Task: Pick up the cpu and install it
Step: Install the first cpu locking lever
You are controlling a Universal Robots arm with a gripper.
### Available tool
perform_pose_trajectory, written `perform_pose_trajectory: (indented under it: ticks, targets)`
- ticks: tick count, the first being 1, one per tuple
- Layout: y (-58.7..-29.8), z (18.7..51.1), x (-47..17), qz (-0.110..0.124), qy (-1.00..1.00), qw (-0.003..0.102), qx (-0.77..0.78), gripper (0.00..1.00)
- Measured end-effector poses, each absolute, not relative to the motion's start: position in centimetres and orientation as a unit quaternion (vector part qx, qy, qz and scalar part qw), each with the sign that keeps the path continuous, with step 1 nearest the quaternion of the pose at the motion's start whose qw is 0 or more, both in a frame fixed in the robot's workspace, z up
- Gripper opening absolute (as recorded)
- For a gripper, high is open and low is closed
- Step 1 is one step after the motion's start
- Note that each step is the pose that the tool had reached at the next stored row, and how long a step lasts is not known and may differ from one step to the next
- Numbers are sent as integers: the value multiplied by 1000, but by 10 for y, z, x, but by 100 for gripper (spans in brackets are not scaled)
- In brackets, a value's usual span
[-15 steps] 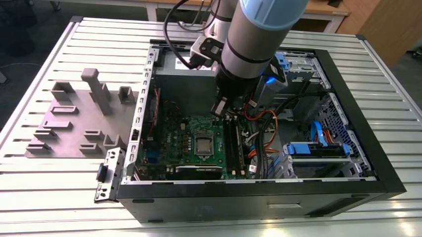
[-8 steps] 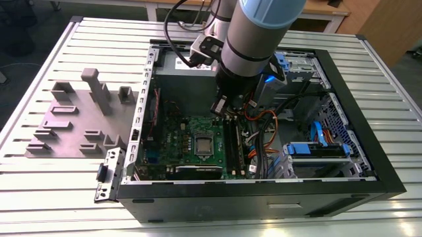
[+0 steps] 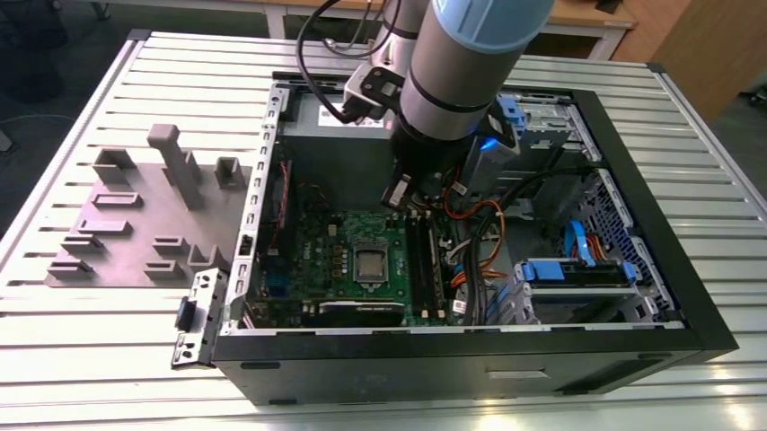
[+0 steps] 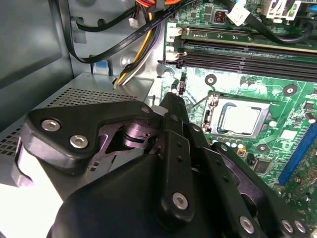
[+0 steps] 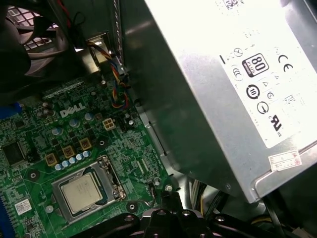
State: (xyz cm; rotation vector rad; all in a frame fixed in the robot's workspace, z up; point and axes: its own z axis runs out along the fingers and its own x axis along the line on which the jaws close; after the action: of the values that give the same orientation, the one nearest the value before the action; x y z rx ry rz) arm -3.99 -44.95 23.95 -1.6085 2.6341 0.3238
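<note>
The cpu (image 4: 241, 119) (image 5: 81, 192) is a small silvery square lying flat in the metal socket frame (image 4: 213, 110) on the green motherboard (image 3: 314, 244); it is also in the exterior view (image 3: 369, 261). My gripper (image 4: 173, 99) (image 5: 166, 191) hangs inside the open computer case, above the board edge between the socket and the grey power supply (image 5: 223, 89). It stands apart from the cpu, a short way off to the side. In the exterior view the gripper (image 3: 394, 198) is above and beyond the socket. Its fingers look shut together with nothing between them.
The black case walls (image 3: 480, 364) ring the board. Memory slots (image 4: 247, 54) and bundled cables (image 4: 124, 44) run close to the socket. Blue drive cages (image 3: 576, 269) fill the case at the exterior view's right. A grey fixture plate (image 3: 132, 224) lies outside on the slatted table.
</note>
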Motion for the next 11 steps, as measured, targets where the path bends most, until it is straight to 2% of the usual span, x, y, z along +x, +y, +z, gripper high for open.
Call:
perform_pose_trajectory:
  ticks: [11]
  targets:
    - [-457, 240, -42, 104, 848, 19, -520, 11]
